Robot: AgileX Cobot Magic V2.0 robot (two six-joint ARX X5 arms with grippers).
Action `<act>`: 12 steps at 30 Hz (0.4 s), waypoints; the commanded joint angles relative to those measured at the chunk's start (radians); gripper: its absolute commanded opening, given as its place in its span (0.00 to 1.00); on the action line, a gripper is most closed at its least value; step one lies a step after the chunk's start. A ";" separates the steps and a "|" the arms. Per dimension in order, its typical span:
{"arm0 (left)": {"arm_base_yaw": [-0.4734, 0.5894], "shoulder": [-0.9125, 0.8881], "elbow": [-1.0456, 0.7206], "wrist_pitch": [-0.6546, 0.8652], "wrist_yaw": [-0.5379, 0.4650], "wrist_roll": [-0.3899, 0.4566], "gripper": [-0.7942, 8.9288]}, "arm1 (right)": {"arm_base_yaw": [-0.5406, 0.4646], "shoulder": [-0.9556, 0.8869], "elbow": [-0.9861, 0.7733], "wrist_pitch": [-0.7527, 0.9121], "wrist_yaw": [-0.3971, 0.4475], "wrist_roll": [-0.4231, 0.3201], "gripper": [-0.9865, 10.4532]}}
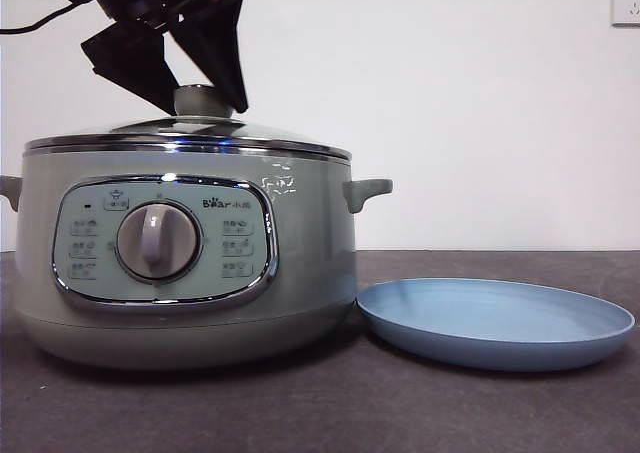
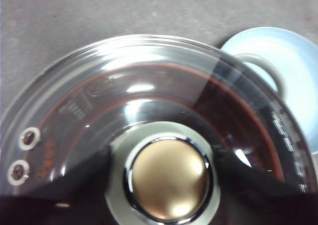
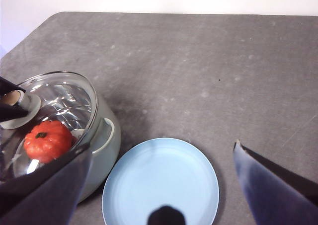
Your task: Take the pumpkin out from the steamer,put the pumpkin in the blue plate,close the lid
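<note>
Left gripper (image 1: 205, 98) fingers spread around upright lid (image 1: 190, 133) knob; right gripper's fingers apart.

The brand "Bear" (image 1: 216, 204) is printed on the steamer (image 1: 310, 273) front panel, just up and right of the dial (image 1: 157, 241) (small characters follow it, too small to be read). The button markings beside the dial cannot be read.
</note>
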 commanded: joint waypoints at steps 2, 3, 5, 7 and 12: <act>-0.004 0.002 0.000 -0.003 -0.009 0.038 0.07 | 0.003 -0.001 0.005 -0.001 -0.001 0.001 0.50; -0.004 0.002 0.000 -0.005 -0.009 0.038 0.07 | 0.003 -0.001 0.005 -0.004 -0.001 0.001 0.50; -0.004 0.002 0.000 -0.006 -0.010 0.038 0.07 | 0.003 -0.001 0.005 -0.013 -0.001 0.001 0.50; -0.004 0.001 0.000 -0.001 -0.011 0.038 0.07 | 0.003 0.000 0.005 -0.023 0.000 0.001 0.50; -0.004 -0.025 0.003 0.011 -0.047 0.038 0.07 | 0.003 0.004 0.005 -0.049 0.000 0.003 0.50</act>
